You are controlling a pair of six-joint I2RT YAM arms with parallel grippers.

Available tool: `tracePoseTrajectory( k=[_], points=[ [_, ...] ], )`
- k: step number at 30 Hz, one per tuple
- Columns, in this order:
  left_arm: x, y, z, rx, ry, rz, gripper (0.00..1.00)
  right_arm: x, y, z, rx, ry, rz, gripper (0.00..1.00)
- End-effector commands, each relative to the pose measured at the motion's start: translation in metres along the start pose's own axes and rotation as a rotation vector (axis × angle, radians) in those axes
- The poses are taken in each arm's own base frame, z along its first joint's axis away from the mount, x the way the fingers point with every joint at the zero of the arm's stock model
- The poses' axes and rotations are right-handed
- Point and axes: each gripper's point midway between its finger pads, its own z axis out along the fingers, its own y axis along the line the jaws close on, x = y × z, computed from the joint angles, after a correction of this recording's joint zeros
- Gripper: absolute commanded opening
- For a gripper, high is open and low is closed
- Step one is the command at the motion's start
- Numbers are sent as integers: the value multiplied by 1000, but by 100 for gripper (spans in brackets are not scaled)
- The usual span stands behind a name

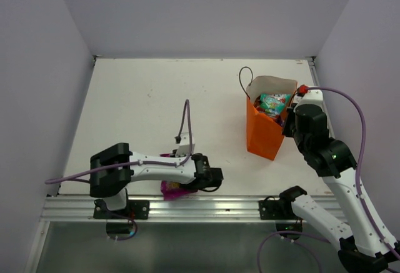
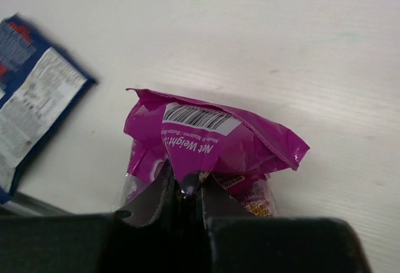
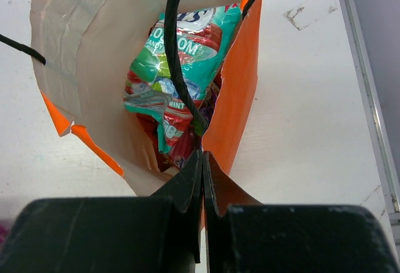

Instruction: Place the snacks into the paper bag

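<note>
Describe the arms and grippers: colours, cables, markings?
The left arm and right arm have white links and black joint housings. A lilac cable runs along each; the right has a red connector and a green light. The left gripper and right gripper are black and tapered. No readable markings.

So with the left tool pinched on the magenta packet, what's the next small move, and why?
Probably lift the left tool a little, straight up. Its jaws pinch the edge of the magenta packet, which hangs above the table. The right tool grips the rim of the paper bag, mouth open, so the bag looks ready.
</note>
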Motion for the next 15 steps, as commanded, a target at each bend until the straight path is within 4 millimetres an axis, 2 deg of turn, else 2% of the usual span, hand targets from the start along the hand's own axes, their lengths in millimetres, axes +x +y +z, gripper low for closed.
tracePoseTrajectory(
  k=[1, 2, 3, 5, 6, 7, 9, 11, 12, 14, 15],
  points=[
    [-109, -64, -49, 202, -274, -96, 0, -6, 5, 1, -24, -24, 0, 0],
    [-131, -69, -61, 222, -318, -113, 0, -6, 6, 2, -25, -25, 1, 0],
    [-175, -77, -86, 256, -407, -197, 0, -6, 5, 2, -23, -24, 0, 0],
    [-217, -78, -113, 269, -507, -209, 0, -5, 6, 3, -25, -21, -1, 0],
    [-250, -72, -134, 267, -581, -276, 0, -4, 7, 3, -27, -18, -3, 0],
    [-270, -73, -149, 257, -614, -276, 0, -5, 7, 2, -26, -21, -2, 0],
    [-298, -64, -164, 268, -618, -331, 0, -5, 7, 2, -30, -21, -1, 0],
    [-349, -86, -192, 535, -662, -369, 0, -5, 8, 3, -34, -18, -3, 0],
    [-376, -83, -209, 817, -804, -483, 0, -4, 8, 3, -34, -17, -3, 0],
    [-386, -71, -218, 946, -938, -548, 0, -4, 9, 3, -36, -17, -5, 0],
    [-396, -74, -217, 945, -986, -533, 0, -4, 8, 3, -36, -16, -7, 0]
  ],
)
